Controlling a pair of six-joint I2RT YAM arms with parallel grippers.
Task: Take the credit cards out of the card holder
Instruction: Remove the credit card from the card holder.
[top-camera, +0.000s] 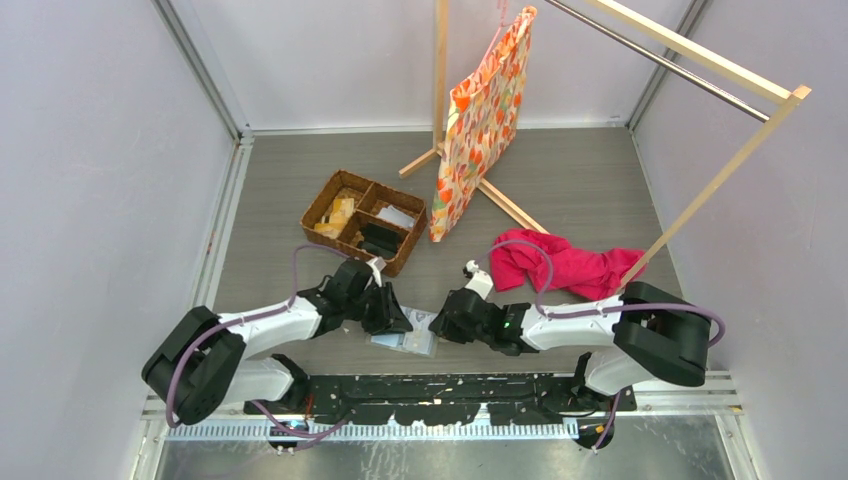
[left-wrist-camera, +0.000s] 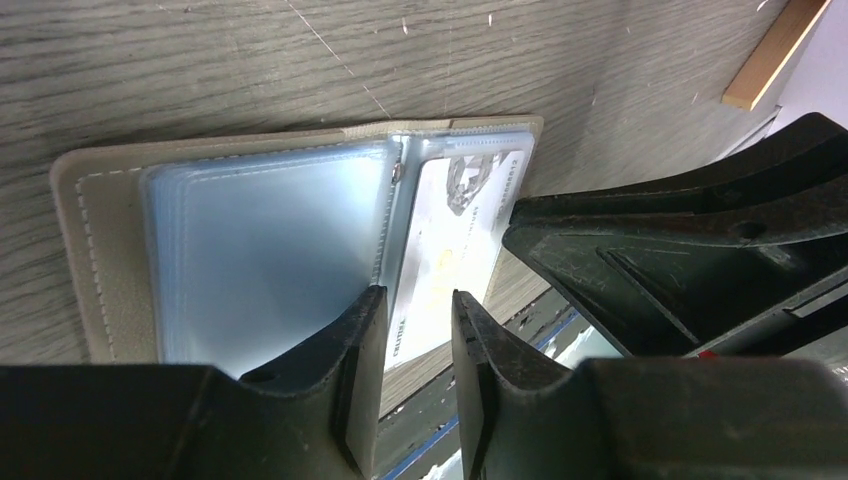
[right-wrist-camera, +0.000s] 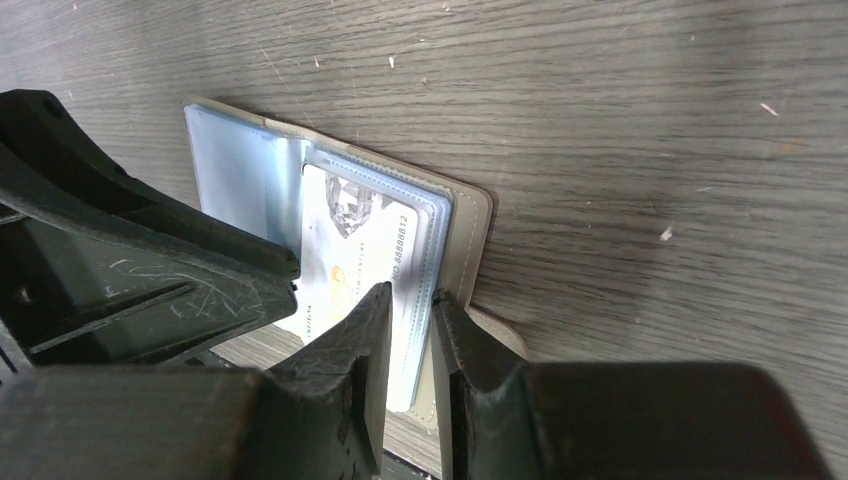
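Note:
The card holder lies open and flat at the table's near edge, between my two grippers. In the left wrist view its beige cover frames pale blue clear sleeves. A whitish credit card sticks part way out of the right-hand sleeve toward the near edge. My left gripper stands over that card's protruding end, jaws a narrow gap apart, and I cannot tell whether they touch it. My right gripper stands over the holder's right edge beside the card, with a slim gap and the sleeve edges showing in it.
A brown wicker divided basket with small items sits behind the left arm. A red cloth lies behind the right arm. A patterned bag hangs from a wooden rack at the back. The black base rail runs just past the holder.

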